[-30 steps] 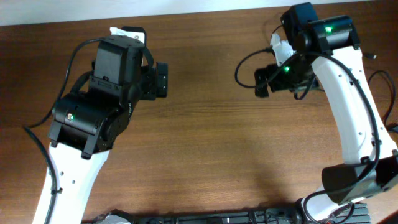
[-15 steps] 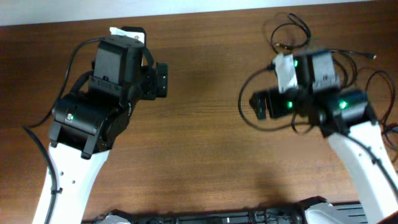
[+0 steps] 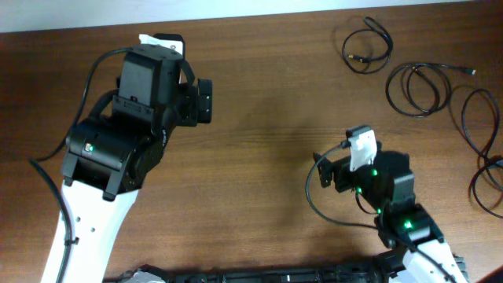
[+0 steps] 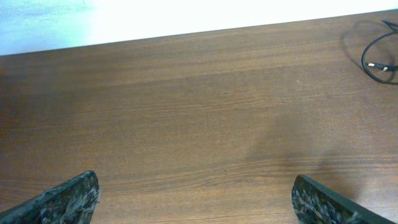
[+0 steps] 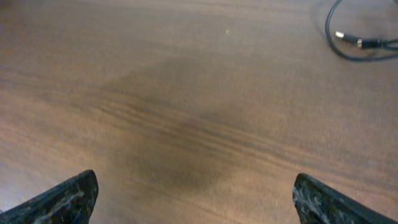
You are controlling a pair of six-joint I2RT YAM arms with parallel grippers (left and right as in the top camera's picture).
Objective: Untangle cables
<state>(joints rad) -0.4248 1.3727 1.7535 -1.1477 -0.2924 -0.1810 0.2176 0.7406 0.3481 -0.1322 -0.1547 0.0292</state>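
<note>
Cables (image 3: 416, 88), thin black flexible cords with small plug ends, lie outside both grippers. The right gripper (image 5: 199, 200) gapes wide and empty; within the last second it has drawn back from above the coils toward the near edge. The left gripper (image 4: 199, 200), equally wide, has not moved. That retreat suggests the sorting is largely done. The limp round loops rest side by side at the far right corner of the matte brown wood-grain desk (image 3: 259, 196).

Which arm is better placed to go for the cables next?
Right. The cables lie on the right side, nearer the right gripper; the left gripper sits far left. Both jaws are open.
</note>
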